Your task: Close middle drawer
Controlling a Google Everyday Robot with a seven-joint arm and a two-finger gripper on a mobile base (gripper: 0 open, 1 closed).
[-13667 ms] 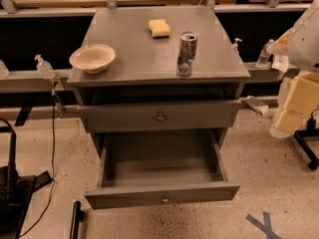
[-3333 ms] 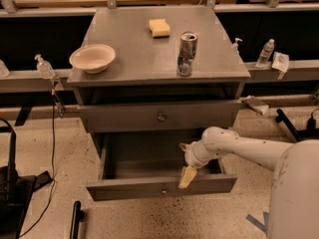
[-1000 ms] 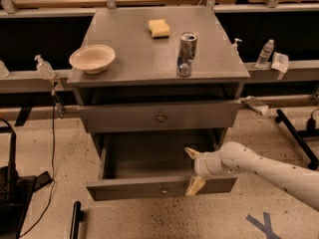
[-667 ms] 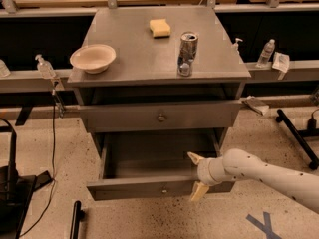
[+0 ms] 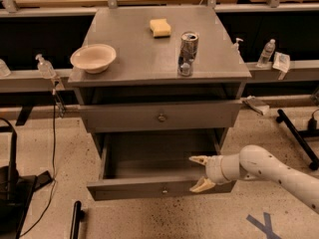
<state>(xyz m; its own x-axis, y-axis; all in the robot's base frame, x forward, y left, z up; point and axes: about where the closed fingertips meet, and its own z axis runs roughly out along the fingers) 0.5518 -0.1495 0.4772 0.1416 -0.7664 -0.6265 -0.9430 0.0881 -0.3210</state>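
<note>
Camera view shows the middle drawer (image 5: 134, 189) standing well out of the cabinet, so closing has barely begun. The gripper (image 5: 200, 173) is at the right end of the drawer's front panel, fingers apart and empty. Most of the push is left to do.

Cream tool (image 5: 200, 172) at front of grey middle drawer (image 5: 134, 190).

The long, shallow grey middle drawer (image 5: 129, 190) is standing pulled out, its tray lying open from above. The taller grey top drawer front (image 5: 119, 117) is overhanging its far end. The cream two-finger gripper (image 5: 197, 173) is sitting spread at the front panel's right end, crowding that side. The speckled floor (image 5: 149, 219) is giving room on the near side.
</note>
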